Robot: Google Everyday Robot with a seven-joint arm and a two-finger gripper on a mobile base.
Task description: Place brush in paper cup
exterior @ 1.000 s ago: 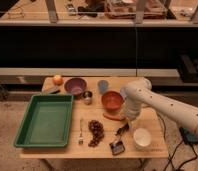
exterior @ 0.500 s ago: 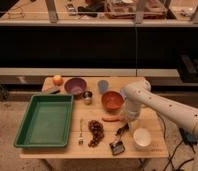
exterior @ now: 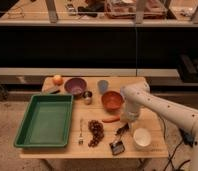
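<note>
The brush [exterior: 118, 142] lies flat on the wooden table [exterior: 152, 120], near the front edge. Its dark squarish head points to the front and its black handle runs back and to the right. The white paper cup [exterior: 141, 138] stands upright just right of the brush, and nothing shows inside it. My gripper [exterior: 128, 120] hangs from the white arm [exterior: 142, 97], pointing down just above the far end of the brush handle, behind and left of the cup.
A green tray [exterior: 44, 120] fills the table's left side. At the back stand an orange fruit [exterior: 57, 79], a purple bowl [exterior: 75, 86], a blue-grey cup [exterior: 103, 86], a metal cup [exterior: 87, 96] and an orange bowl [exterior: 112, 100]. A fork [exterior: 81, 132], grapes [exterior: 96, 132] and a red piece [exterior: 110, 119] lie mid-table.
The arm has shifted slightly left and down toward the brush handle. The brush, the cup and the other objects have not moved, except the red piece, which has turned slightly.
</note>
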